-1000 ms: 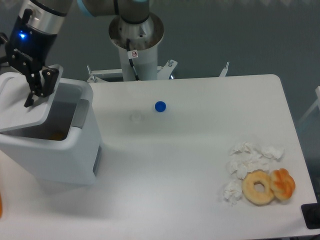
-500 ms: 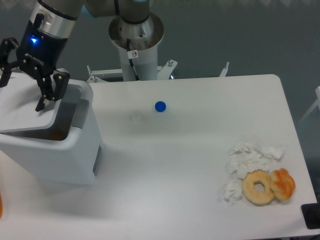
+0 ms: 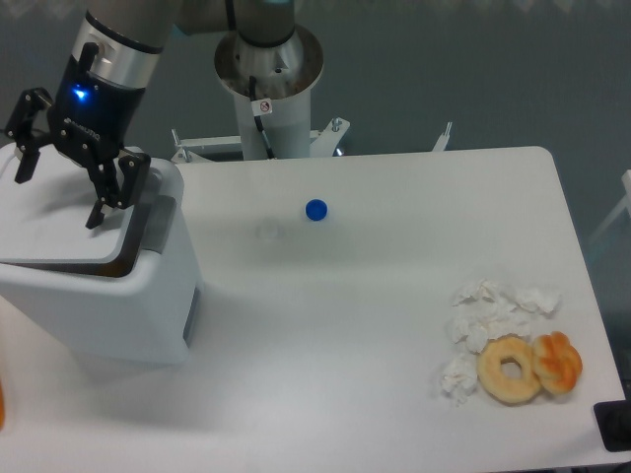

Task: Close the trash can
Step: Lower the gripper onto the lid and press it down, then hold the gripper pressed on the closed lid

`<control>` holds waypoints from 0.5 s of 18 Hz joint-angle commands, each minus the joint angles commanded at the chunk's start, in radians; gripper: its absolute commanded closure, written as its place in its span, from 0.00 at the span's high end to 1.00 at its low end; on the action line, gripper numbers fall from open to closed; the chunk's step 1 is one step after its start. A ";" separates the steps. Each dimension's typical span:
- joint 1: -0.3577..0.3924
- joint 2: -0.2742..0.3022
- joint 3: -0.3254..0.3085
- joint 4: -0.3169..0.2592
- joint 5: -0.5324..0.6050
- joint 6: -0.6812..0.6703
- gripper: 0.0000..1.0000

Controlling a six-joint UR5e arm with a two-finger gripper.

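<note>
Nearest the camera, far to the right of the gripper and toward the front edge of the table (image 3: 375, 325), lie a ring doughnut (image 3: 510, 370) and, touching its right side, an orange glazed pastry (image 3: 558, 362); crumpled white tissues (image 3: 488, 317) lie scattered just behind and left of them. The trash can (image 3: 104, 286) stands at the table's left end, directly beneath the gripper; its white body is upright, a dark latch tab (image 3: 190, 311) shows on its right wall, and a narrow dark gap remains along the front edge of the lid (image 3: 54, 222), which lies almost flat over the opening. The gripper (image 3: 59, 193) is above the lid with its fingers spread wide apart and nothing between them; one black finger (image 3: 108, 192) points down over the lid's right portion near the rim, the other sits over the lid's back left corner. Whether the fingertips touch the lid cannot be determined. To the gripper's right, at about its depth, a small blue cap (image 3: 315, 209) rests on the table. Behind, the arm's cylindrical base (image 3: 269, 74) stands at the table's rear edge.
</note>
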 joint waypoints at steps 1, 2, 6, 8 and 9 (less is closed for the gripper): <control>0.000 0.000 0.000 0.000 0.002 0.000 1.00; 0.002 0.000 0.000 -0.002 0.002 0.000 1.00; 0.002 -0.009 -0.005 -0.002 0.003 0.000 1.00; 0.011 -0.014 -0.006 -0.002 0.003 0.000 1.00; 0.011 -0.015 -0.006 -0.002 0.003 0.000 1.00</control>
